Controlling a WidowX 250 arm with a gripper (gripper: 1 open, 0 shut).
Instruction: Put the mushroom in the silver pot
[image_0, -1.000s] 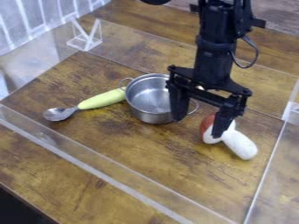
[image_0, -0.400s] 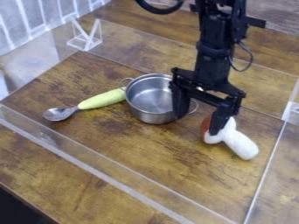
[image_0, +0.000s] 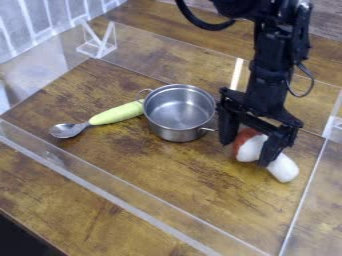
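The mushroom (image_0: 269, 160) lies on its side on the wooden table at the right, red-brown cap toward the pot and white stem pointing right. My gripper (image_0: 257, 142) points straight down just above it, open, with one dark finger on each side of the cap end. Nothing is held. The silver pot (image_0: 181, 110) stands empty to the left of the gripper, about a finger's width from the nearer finger.
A grey metal spoon (image_0: 67, 129) with a thick yellow-green handle lies left of the pot. Clear acrylic walls (image_0: 160, 225) border the table at the front and right. A small clear stand (image_0: 96, 40) sits at the back left.
The gripper has moved right, away from the pot's rim, and come down over the mushroom, turning slightly about its own axis. It stayed open. The mushroom has shifted slightly right; the pot has not moved.
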